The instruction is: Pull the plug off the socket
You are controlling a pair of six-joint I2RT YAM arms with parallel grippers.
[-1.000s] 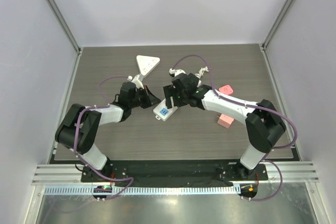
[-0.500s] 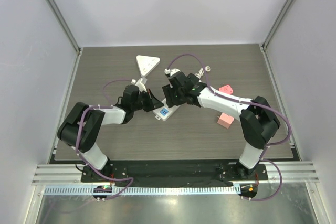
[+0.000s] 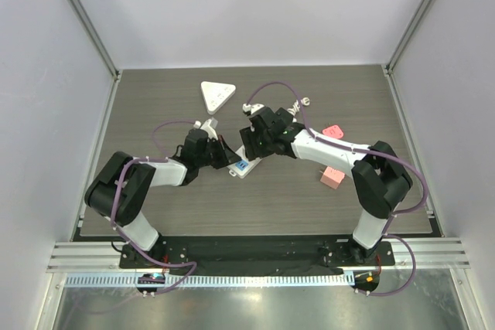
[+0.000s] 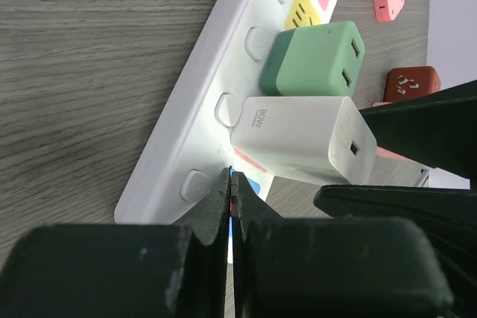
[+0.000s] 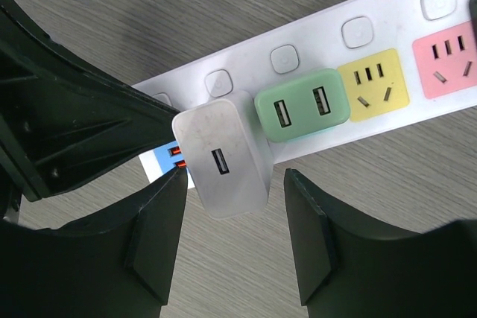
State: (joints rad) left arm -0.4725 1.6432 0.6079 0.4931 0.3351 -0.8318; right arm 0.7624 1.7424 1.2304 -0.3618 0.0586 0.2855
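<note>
A white power strip [image 3: 240, 167] lies on the table, also in the left wrist view [image 4: 195, 113] and the right wrist view [image 5: 387, 16]. A white charger plug [image 5: 223, 154] sits in it near the blue end, next to a green plug [image 5: 302, 106]; both also show in the left wrist view, the white one [image 4: 298, 139] and the green one [image 4: 317, 57]. My right gripper [image 5: 235, 210] is open, its fingers on either side of the white plug without touching it. My left gripper [image 4: 231, 184] is shut and empty, its tips on the strip's blue end.
A white triangular adapter [image 3: 217, 94] lies at the back. A pink plug [image 3: 332, 178] and a red plug [image 3: 332, 130] lie to the right, with a white cable end [image 3: 300, 103] behind the right arm.
My left gripper has moved down onto the end of the strip. My right gripper has shifted slightly down over the white plug.
</note>
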